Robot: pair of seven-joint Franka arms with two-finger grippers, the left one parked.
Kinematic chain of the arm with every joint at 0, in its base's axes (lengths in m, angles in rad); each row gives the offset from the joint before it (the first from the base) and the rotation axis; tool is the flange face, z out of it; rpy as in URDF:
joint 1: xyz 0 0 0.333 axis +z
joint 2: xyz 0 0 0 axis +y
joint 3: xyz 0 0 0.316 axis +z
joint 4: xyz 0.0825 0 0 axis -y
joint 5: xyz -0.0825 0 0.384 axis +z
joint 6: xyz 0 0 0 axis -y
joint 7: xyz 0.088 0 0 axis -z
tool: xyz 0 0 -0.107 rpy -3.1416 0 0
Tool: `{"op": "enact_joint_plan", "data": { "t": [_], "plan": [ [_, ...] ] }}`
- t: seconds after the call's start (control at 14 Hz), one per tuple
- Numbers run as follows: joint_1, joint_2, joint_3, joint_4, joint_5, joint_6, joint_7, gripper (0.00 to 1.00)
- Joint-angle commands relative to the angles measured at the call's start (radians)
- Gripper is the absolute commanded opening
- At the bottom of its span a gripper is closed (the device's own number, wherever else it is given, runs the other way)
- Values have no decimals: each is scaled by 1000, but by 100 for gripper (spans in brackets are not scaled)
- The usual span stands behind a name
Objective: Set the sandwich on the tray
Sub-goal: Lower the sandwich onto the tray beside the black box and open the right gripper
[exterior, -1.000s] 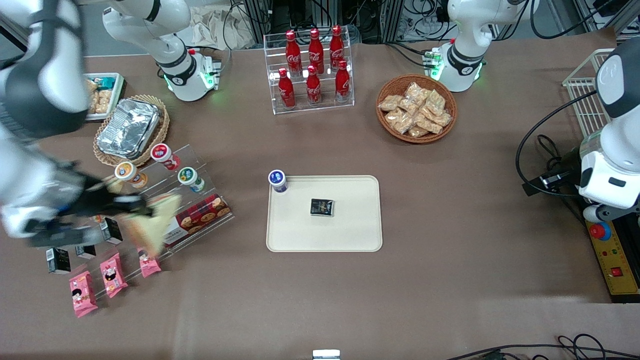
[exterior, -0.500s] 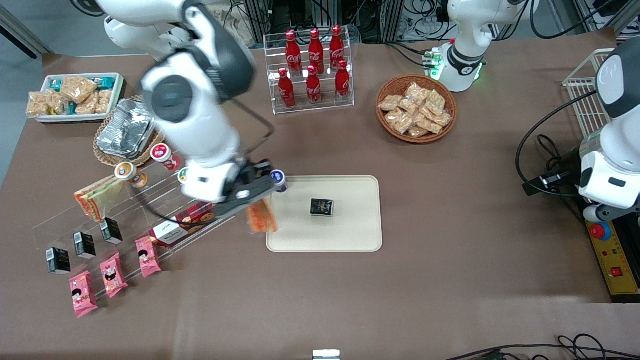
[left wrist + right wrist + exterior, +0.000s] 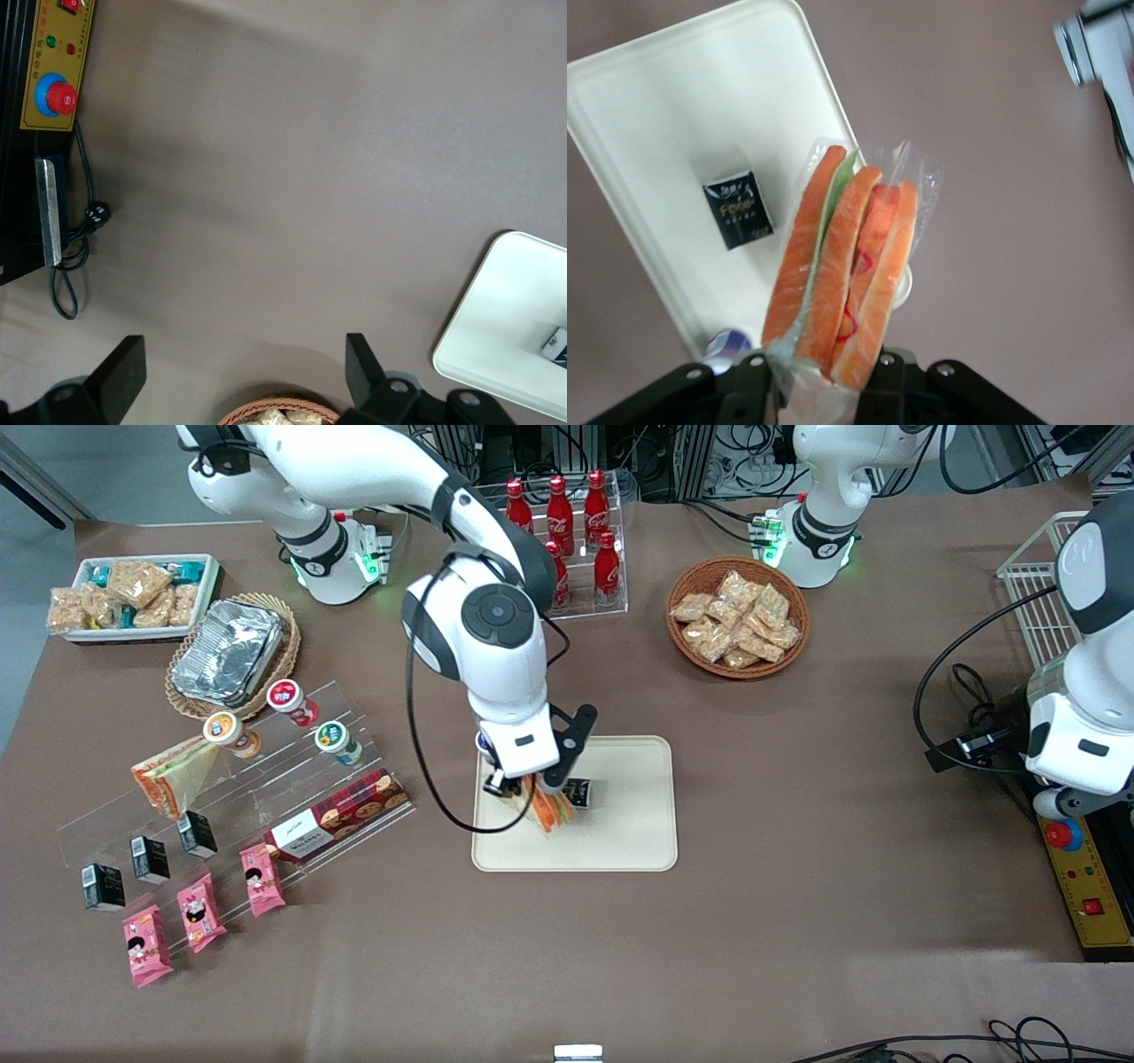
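Observation:
My right gripper (image 3: 530, 786) hovers over the cream tray (image 3: 625, 841), shut on the sandwich (image 3: 551, 809). The sandwich is a clear-wrapped wedge with orange, red and green filling stripes. It hangs from the fingers well above the tray, beside a small black packet (image 3: 580, 792) that lies on the tray. In the right wrist view the sandwich (image 3: 846, 261) sticks out from the gripper (image 3: 824, 376) over the tray's edge (image 3: 682, 106), with the black packet (image 3: 738, 210) close by. The sandwich does not touch the tray.
A blue-capped cup (image 3: 726, 343) stands at the tray's corner under my arm. An acrylic rack (image 3: 266, 779) toward the working arm's end holds a yellowish wedge (image 3: 173, 775), cups and a cookie box. A cola bottle rack (image 3: 589, 540), snack basket (image 3: 737, 615) and foil container (image 3: 226, 651) stand farther back.
The arm has swung from the acrylic rack to above the tray, carrying the sandwich with it. The gripper has turned and now points down over the tray.

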Motion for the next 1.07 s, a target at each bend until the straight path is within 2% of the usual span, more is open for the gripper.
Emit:
{"op": "enact_joint_plan", "data": {
  "t": [0.0,0.29,0.57,0.71,0.79,0.86,1.0],
  "plan": [
    [6,82,-6,8,-24,132,-85,34],
    [9,166,-6,6,-24,258,-180,35],
    [13,228,-8,6,-29,304,-333,36],
    [15,245,-10,-1,-29,321,-341,37],
    [16,251,-8,-1,-23,326,-330,49],
    [18,257,-8,-1,-17,329,-323,77],
    [18,253,-6,0,8,326,-281,81]
  ]
}}
